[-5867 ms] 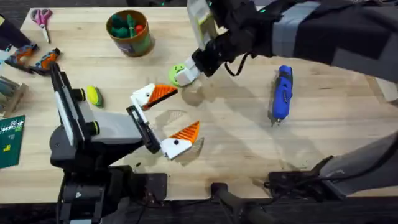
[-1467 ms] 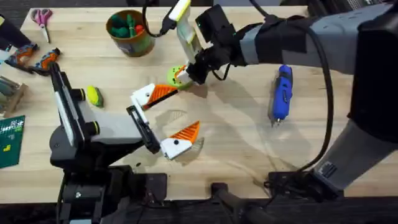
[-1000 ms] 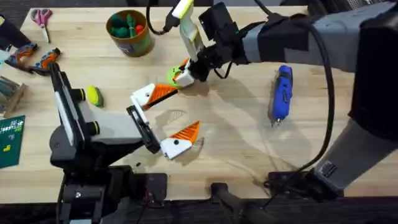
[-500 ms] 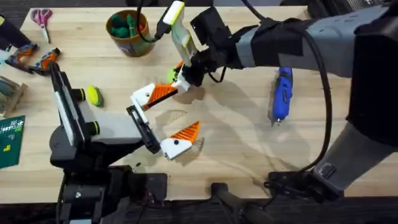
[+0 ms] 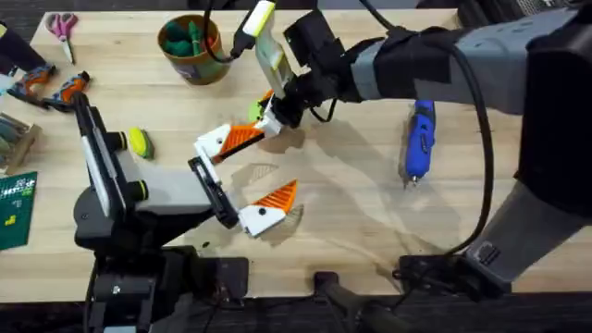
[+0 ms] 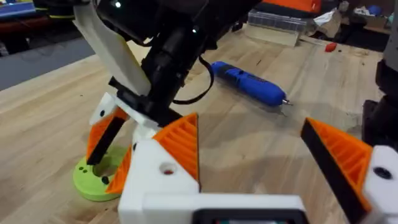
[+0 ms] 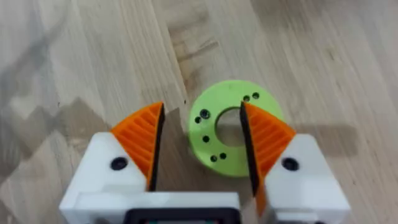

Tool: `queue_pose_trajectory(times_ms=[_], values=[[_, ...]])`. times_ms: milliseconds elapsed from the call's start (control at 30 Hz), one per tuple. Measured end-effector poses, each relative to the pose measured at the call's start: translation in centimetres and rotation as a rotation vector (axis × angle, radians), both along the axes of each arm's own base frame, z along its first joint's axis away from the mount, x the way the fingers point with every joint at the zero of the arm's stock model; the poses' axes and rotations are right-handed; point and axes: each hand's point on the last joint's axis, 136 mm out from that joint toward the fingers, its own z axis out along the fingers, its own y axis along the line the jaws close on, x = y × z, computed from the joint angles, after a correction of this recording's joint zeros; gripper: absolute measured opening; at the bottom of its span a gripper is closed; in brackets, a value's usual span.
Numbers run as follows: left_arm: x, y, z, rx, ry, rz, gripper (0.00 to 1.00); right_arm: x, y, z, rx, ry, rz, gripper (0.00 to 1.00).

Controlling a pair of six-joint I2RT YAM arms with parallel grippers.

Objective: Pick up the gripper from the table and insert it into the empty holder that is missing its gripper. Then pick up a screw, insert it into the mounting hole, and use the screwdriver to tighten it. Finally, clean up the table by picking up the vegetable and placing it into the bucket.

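A wooden table seen from overhead. The right arm reaches to about eleven o'clock of centre; its right gripper has its fingers spread, holding nothing, one tip over the hole of a green disc lying flat. The left gripper, at eight o'clock, gapes wide and empty. The bucket sits at eleven o'clock, the blue screwdriver at two, the vegetable at nine.

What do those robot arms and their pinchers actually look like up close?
Both arms are black and grey with thin black cables. Each gripper, the left and the right, has two white blocky fingers tipped with orange ribbed wedge pads, each base showing a small dark screw hole.
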Motion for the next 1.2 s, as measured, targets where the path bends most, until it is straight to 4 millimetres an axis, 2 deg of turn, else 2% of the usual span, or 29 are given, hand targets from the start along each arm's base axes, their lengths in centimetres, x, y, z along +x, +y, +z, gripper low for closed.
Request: queue_pose_trajectory(times_ms=[100, 167, 367, 733, 833, 933, 1067, 1200], values=[[0.0, 0.0, 0.0, 0.0, 0.0, 0.0, 0.985, 0.06, 0.05, 0.06, 0.003, -0.004, 0.0, 0.461], [0.0, 0.0, 0.0, 0.0, 0.0, 0.0, 0.985, 0.05, 0.04, 0.05, 0.002, -0.003, 0.0, 0.421], [0.0, 0.0, 0.0, 0.0, 0.0, 0.0, 0.986, -0.03, 0.05, 0.01, 0.0, 0.0, 0.001, 0.511], [0.07, 0.04, 0.01, 0.001, -0.001, 0.005, 0.986, -0.62, 0.03, -0.43, -0.024, 0.013, 0.004, 0.582], [0.23, 0.14, 0.02, 0.002, -0.003, 0.016, 0.986, -0.61, 0.02, -0.44, -0.025, 0.012, 0.003, 0.575], [0.35, 0.22, 0.02, 0.003, -0.004, 0.023, 0.986, -0.57, -0.01, -0.46, -0.027, 0.01, 0.001, 0.485], [0.36, 0.23, 0.03, 0.003, -0.004, 0.024, 0.986, -0.56, -0.02, -0.47, -0.028, 0.011, 0.0, 0.237], [0.37, 0.23, 0.03, 0.003, -0.004, 0.025, 0.986, -0.52, -0.04, -0.48, -0.03, 0.009, -0.001, 0.043]])
